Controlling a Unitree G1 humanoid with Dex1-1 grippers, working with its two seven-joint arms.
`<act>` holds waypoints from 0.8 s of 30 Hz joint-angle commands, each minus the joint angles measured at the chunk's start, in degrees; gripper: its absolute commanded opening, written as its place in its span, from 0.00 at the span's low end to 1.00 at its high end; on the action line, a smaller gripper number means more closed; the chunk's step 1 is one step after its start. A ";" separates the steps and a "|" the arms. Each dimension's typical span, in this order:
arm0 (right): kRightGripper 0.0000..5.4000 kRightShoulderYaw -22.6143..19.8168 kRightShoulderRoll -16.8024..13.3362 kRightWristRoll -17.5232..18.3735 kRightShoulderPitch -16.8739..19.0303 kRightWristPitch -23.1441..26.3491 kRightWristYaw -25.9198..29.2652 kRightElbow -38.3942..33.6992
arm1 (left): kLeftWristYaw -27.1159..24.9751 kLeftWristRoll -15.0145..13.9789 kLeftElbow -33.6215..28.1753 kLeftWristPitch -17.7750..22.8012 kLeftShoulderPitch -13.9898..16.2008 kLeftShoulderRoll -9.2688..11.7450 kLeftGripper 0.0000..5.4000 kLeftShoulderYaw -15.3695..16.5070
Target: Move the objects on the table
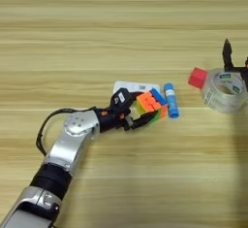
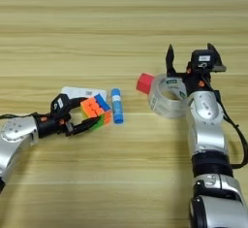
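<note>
My left gripper (image 1: 146, 107) is shut on the multicoloured puzzle cube (image 1: 151, 105), one finger on its far side and one on its near side. The cube sits at the near edge of the flat white device (image 1: 136, 86). Just right of the cube lies the blue glue stick (image 1: 170, 100), pointing away from me. Further right, the clear tape roll (image 2: 167, 96) lies flat on the table, partly hidden by my right gripper (image 2: 191, 53). That gripper's fingers are spread open and point away, beyond the roll. The small red cube (image 2: 144, 83) touches the roll's left side.
The wooden table (image 1: 97, 33) stretches bare behind the objects. My left arm reaches in from the lower left, with a black cable looping beside it. My right forearm (image 2: 208, 125) comes up from the lower right.
</note>
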 commanded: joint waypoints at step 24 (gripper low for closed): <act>1.00 2.18 0.47 -1.86 0.77 -0.52 0.69 -0.41 | 0.72 -1.27 -3.23 1.92 -1.88 0.55 0.60 3.43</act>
